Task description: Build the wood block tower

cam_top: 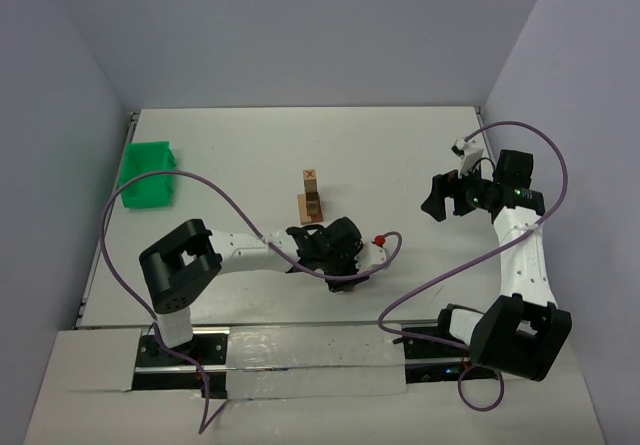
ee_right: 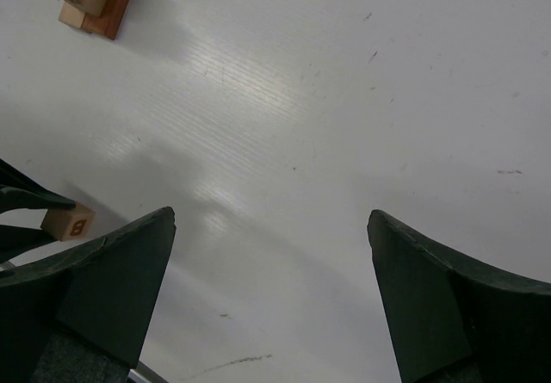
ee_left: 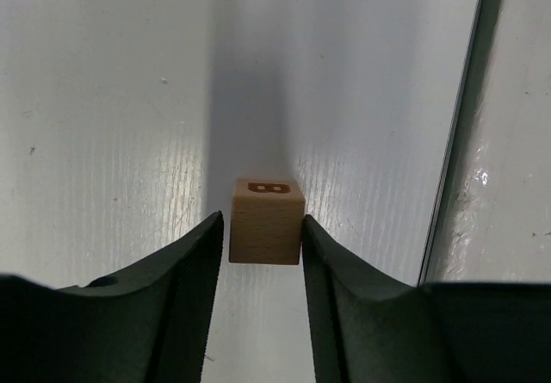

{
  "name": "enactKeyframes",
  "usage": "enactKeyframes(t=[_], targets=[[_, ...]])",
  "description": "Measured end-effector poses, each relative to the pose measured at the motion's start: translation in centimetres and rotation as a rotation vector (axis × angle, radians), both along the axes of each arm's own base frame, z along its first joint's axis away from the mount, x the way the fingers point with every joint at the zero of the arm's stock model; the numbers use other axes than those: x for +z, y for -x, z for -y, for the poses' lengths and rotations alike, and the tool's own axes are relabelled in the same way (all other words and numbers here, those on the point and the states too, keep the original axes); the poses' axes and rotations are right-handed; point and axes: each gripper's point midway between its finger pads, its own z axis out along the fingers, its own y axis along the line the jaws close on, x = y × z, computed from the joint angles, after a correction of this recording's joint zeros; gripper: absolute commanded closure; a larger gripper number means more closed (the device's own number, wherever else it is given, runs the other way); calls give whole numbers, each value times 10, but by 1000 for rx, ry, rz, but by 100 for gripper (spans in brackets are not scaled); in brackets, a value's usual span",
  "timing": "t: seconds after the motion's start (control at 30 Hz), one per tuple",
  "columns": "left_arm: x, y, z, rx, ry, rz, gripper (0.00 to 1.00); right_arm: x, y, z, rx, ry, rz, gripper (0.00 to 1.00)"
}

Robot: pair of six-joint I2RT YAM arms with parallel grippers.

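Left pincer (ee_left: 263,232) flanks a cube (ee_left: 267,221) marked B on the desk (ee_left: 103,99). Its fingers sit at the cube's sides, but I cannot tell if they grip. Right pincer (ee_right: 271,228) gapes wide, holding nothing. The tower (cam_top: 311,198) stands mid-desk, just beyond the left pincer.
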Motion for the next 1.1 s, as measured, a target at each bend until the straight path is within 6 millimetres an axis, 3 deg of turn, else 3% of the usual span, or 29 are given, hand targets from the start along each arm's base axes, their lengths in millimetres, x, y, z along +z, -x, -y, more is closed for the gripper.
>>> enactKeyframes(t=[0.1, 0.13, 0.2, 0.3, 0.47, 0.7, 0.9, 1.03, 1.1], targets=[[0, -1, 0, 2, 0, 4, 63, 0, 0, 0, 0, -1, -1, 0], [0, -1, 0, 1, -1, 7, 75, -1, -1, 0, 0, -2, -1, 0], [0, -1, 0, -8, -2, 9, 81, 0, -1, 0, 0, -4, -1, 0], [1, 3, -5, -37, -10, -6, 99, 0, -1, -1, -1, -13, -1, 0], [34, -1, -28, -66, 27, -94, 98, 2, -1, -4, 6, -31, 0, 0], [145, -71, -54, -46, 197, -64, 96, -2, -2, -11, 21, -83, -26, 0], [240, -148, -88, -7, 290, 96, 87, -8, -3, -17, 36, -134, -61, 0], [278, -207, -115, 68, 315, 191, 75, -15, -4, -22, 50, -158, -98, 0], [284, -229, -124, 89, 310, 216, 71, -18, -5, -25, 57, -164, -112, 0]])
